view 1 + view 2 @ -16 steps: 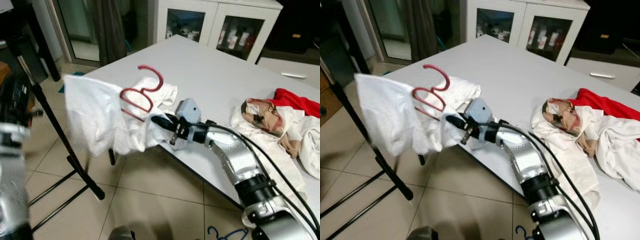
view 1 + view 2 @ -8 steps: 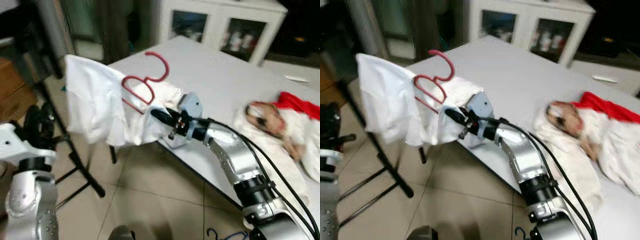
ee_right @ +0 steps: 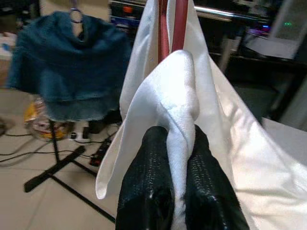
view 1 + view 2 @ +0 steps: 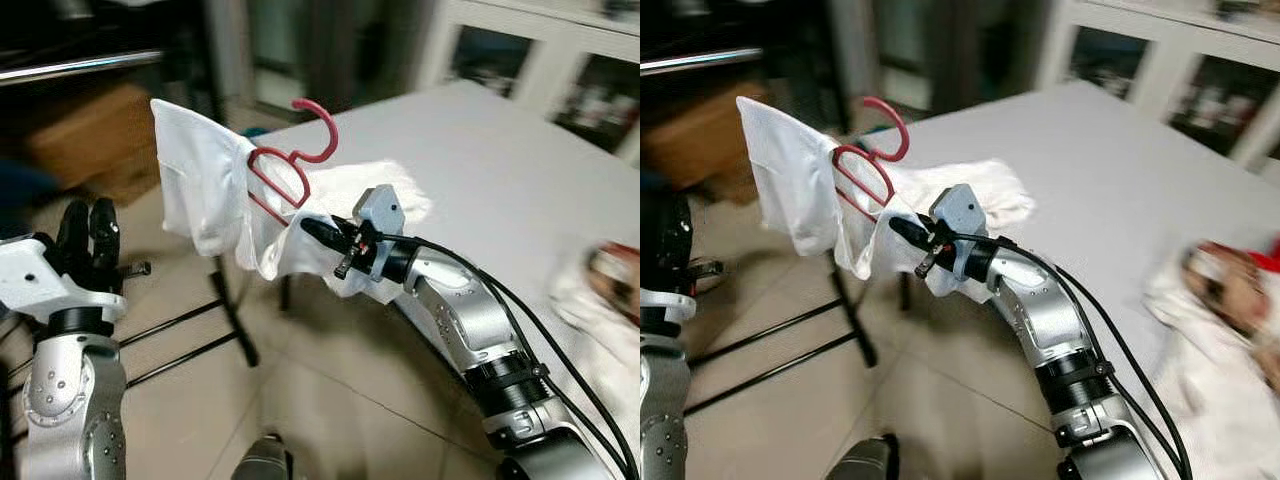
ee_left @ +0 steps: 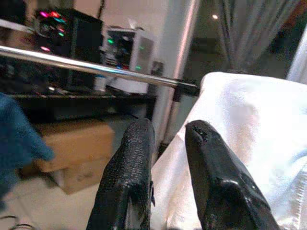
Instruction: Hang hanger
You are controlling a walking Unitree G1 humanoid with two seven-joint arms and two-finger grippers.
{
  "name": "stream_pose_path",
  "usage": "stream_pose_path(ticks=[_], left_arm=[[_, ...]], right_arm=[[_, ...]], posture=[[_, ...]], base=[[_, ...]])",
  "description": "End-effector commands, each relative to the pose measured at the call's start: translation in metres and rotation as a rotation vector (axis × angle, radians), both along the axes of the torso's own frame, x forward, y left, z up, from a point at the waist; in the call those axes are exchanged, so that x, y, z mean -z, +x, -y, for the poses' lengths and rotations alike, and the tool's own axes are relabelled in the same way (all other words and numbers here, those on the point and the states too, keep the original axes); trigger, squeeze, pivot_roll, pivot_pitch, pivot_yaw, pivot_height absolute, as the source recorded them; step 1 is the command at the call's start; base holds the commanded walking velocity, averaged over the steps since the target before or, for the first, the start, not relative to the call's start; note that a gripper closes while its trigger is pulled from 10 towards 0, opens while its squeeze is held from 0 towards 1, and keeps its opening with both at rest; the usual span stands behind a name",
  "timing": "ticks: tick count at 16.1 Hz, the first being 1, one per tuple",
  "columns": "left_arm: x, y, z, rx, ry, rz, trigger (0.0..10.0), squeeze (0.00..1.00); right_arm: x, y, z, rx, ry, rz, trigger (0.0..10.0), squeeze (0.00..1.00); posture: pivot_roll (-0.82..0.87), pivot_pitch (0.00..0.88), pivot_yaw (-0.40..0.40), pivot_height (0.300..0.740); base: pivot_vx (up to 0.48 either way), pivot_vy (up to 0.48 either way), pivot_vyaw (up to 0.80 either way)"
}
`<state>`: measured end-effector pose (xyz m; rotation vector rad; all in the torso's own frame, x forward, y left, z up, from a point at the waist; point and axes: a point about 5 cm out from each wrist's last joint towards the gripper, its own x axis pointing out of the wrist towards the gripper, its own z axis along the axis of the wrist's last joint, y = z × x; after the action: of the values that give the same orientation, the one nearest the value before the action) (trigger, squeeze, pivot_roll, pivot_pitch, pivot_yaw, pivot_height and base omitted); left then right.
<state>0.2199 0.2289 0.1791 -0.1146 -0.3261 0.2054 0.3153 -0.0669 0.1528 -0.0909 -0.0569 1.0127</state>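
Note:
A red hanger (image 4: 300,150) carries a white garment (image 4: 200,190), held up in the air beyond the table's corner. My right gripper (image 4: 318,232) is shut on a fold of that white garment (image 3: 175,124) just below the hanger's neck, and the red neck (image 3: 171,24) rises straight above the fingers. The hook points up and away from me. A metal rail (image 4: 90,65) runs across the upper left, above the garment. My left gripper (image 4: 88,225) is raised at the left, open by a narrow gap with nothing between its fingers (image 5: 132,158), facing the rail (image 5: 96,69) and the white cloth.
The rack's black post and legs (image 4: 230,310) stand on the tiled floor under the garment. A blue garment (image 3: 72,57) hangs on the rail. A cardboard box (image 4: 90,140) sits behind. The white table (image 4: 480,170) lies to the right, with a clothes pile (image 4: 1230,300) on it.
The view has swung left, bringing the rail into sight. My right gripper has carried hanger and garment leftward. My left arm has come into view at the left.

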Motion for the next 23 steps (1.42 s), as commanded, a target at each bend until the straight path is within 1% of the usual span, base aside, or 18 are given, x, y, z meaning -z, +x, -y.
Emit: stream_pose_path(ticks=[1, 5, 8, 9, 11, 12, 13, 14, 16, 18, 21, 22, 23], left_arm=[[0.001, 0.000, 0.003, 0.010, 0.021, -0.004, 10.0, 0.00], [0.001, 0.002, 0.003, 0.016, 0.028, -0.002, 10.0, 0.00], [0.001, 0.002, 0.008, 0.032, 0.039, 0.002, 10.0, 0.00], [0.000, 0.003, 0.009, 0.034, 0.037, 0.005, 10.0, 0.00], [0.000, 0.003, 0.011, 0.038, 0.034, 0.008, 10.0, 0.00], [0.001, 0.004, 0.012, 0.043, 0.022, 0.006, 10.0, 0.00], [0.003, 0.005, 0.014, 0.053, 0.006, -0.001, 10.0, 0.00], [0.004, 0.005, 0.015, 0.057, 0.005, -0.005, 10.0, 0.00], [0.017, 0.008, 0.023, 0.066, 0.015, -0.039, 10.0, 0.00], [0.031, 0.011, 0.029, 0.083, 0.005, -0.074, 10.0, 0.00], [0.041, 0.014, 0.036, 0.102, 0.010, -0.095, 10.0, 0.00], [0.045, 0.017, 0.042, 0.116, 0.028, -0.097, 10.0, 0.00], [0.046, 0.018, 0.044, 0.120, 0.038, -0.096, 10.0, 0.00]], right_arm=[[-0.014, 0.001, 0.001, 0.005, 0.036, 0.044, 10.0, 0.00], [-0.020, 0.004, 0.003, 0.010, 0.036, 0.058, 10.0, 0.00], [-0.021, 0.005, 0.004, 0.028, 0.032, 0.060, 10.0, 0.00], [-0.019, 0.004, 0.001, 0.027, 0.028, 0.049, 10.0, 0.00], [-0.012, 0.003, -0.001, 0.040, 0.027, 0.016, 10.0, 0.00], [-0.006, 0.005, -0.001, 0.073, 0.015, -0.003, 10.0, 0.00], [0.001, 0.009, 0.001, 0.138, 0.000, -0.015, 10.0, 0.00], [0.005, 0.012, 0.003, 0.179, -0.001, -0.025, 10.0, 0.00], [0.029, 0.020, 0.008, 0.361, -0.005, -0.115, 10.0, 0.00], [0.046, 0.021, 0.009, 0.475, -0.022, -0.166, 10.0, 0.00], [0.055, 0.022, 0.012, 0.547, -0.037, -0.179, 10.0, 0.00], [0.061, 0.021, 0.012, 0.573, -0.058, -0.176, 10.0, 0.00], [0.063, 0.021, 0.012, 0.579, -0.066, -0.175, 10.0, 0.00]], posture=[[0.13, 0.000, 0.009, 0.740], [0.12, 0.000, 0.013, 0.740], [0.12, 0.000, 0.013, 0.740], [0.12, 0.000, 0.013, 0.740], [0.12, 0.000, 0.012, 0.740], [0.13, 0.000, 0.012, 0.740], [0.13, 0.000, 0.011, 0.740], [0.13, 0.000, 0.011, 0.740], [0.13, 0.000, 0.010, 0.740], [0.13, 0.000, 0.005, 0.740], [0.13, 0.000, 0.005, 0.740], [0.14, 0.000, -0.009, 0.740], [0.14, 0.000, -0.019, 0.740]], base=[[0.000, 0.000, 0.80], [0.000, 0.000, 0.80], [0.000, 0.000, 0.80], [0.000, 0.000, 0.79], [0.000, 0.000, 0.00], [0.000, 0.000, 0.00], [0.000, 0.000, 0.00], [0.000, 0.000, 0.00], [0.000, 0.000, 0.00], [0.000, 0.000, 0.00], [0.000, 0.000, 0.00], [0.000, 0.000, 0.00], [0.000, 0.000, 0.00]])
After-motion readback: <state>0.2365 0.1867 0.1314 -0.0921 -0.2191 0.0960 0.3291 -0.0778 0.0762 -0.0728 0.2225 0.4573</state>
